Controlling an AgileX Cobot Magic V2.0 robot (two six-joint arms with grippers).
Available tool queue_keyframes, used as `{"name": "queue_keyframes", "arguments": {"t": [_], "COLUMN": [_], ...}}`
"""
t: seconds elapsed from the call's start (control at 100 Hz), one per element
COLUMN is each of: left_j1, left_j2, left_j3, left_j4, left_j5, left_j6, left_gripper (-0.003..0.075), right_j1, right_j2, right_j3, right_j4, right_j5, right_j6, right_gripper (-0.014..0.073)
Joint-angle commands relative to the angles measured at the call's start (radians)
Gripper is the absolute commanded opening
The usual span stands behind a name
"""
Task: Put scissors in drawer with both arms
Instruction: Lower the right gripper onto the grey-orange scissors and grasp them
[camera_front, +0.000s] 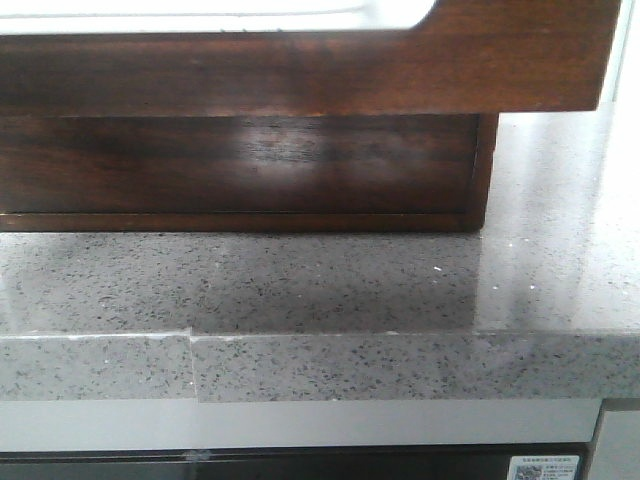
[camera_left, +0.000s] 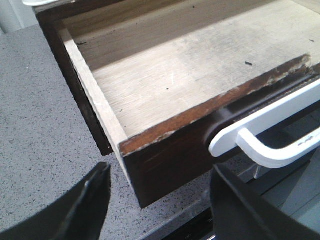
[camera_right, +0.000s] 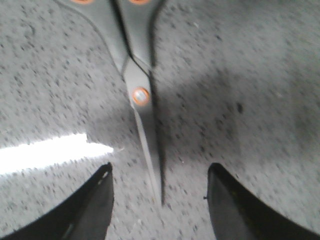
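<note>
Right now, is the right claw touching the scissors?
Apart. The right wrist view shows the right gripper open, bare countertop between each finger and the scissors blade.

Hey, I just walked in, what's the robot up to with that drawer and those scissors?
The dark reddish-brown wooden drawer with the white handle stands pulled open on the speckled grey stone counter, and its inside looks bare. The left gripper hangs open near the drawer's front corner. The grey scissors with the orange pivot lie closed on the counter, with the open right gripper straddling the blade tip, not gripping yet.
</note>
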Motion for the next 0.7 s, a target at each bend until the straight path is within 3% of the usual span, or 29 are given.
{"name": "queue_keyframes", "arguments": {"t": [0.0, 0.28, 0.41, 0.69], "left_j1": [-0.007, -0.007, -0.007, -0.007], "left_j2": [0.018, 0.018, 0.018, 0.018], "left_j3": [-0.033, -0.033, -0.033, -0.033], "left_j4": [-0.019, -0.019, -0.019, -0.019], "left_j5": [-0.077, -0.093, -0.096, -0.096], "left_j6": [-0.012, -0.012, -0.012, -0.012], "left_gripper": [0.0407, 0.0407, 0.0407, 0.0407], "right_j1": [-0.005, -0.002, 0.02, 0.039], "right_j2": [0.017, 0.15, 0.203, 0.27], "right_j3": [-0.074, -0.185, -0.229, -0.268], "right_j4": [0.01, 0.029, 0.029, 0.023], "right_j5": [-0.004, 0.044, 0.075, 0.092], "right_j6": [-0.029, -0.114, -0.156, -0.161], "right_gripper": [0.0355, 0.0353, 0.0302, 0.0272]}}
